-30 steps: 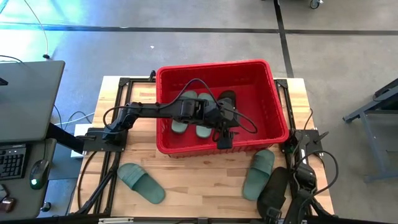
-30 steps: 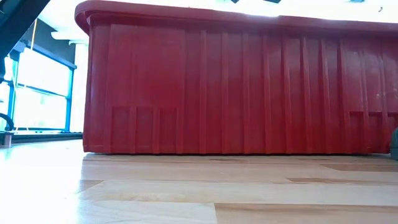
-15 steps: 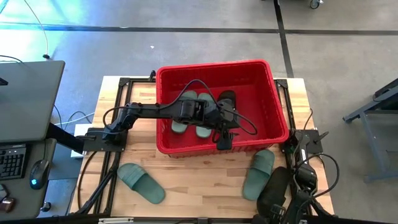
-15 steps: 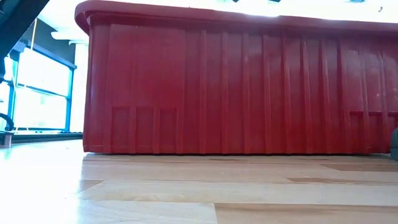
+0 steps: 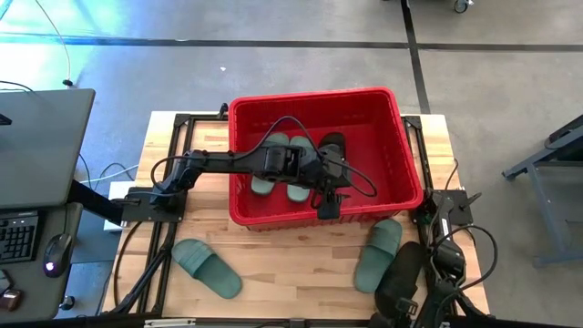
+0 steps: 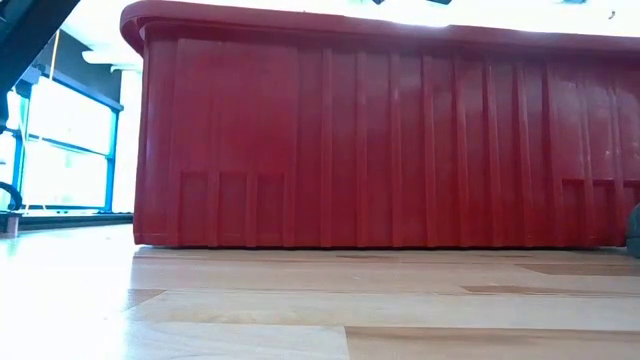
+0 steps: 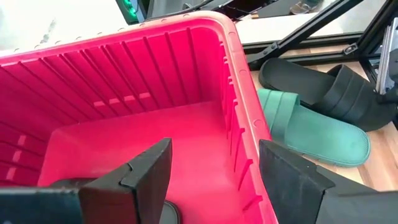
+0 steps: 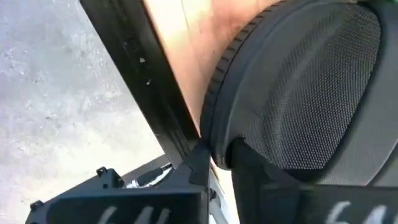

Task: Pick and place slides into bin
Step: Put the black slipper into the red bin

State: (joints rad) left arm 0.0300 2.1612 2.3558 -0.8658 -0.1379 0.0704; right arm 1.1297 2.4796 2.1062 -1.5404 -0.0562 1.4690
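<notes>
The red bin (image 5: 310, 98) stands mid-table and fills the low view as a red wall (image 6: 380, 140). Two green slides (image 5: 281, 164) and a black one (image 5: 333, 144) lie inside it. My left gripper (image 5: 328, 202) hangs open over the bin's near right part (image 7: 214, 155), nothing between its fingers. A green slide (image 5: 207, 267) lies flat near the left front. Another green slide (image 5: 379, 252) lies right of centre, beside a black slide (image 5: 401, 273). My right gripper (image 8: 219, 155) is shut on that black slide at the table's near right. My right gripper pinches the black slide's sole rim (image 8: 214, 134) between its two fingers, at the end toward the table's near edge. The fingers come from the near side, low over the table. The slide lies on the wood beside the green one.
Black frame rails (image 5: 164, 273) run along the table's sides and near edge, one right by the held slide (image 8: 155, 106). A monitor and keyboard (image 5: 27, 182) stand off the table's left. Bare wood (image 5: 291, 264) lies between the front slides.
</notes>
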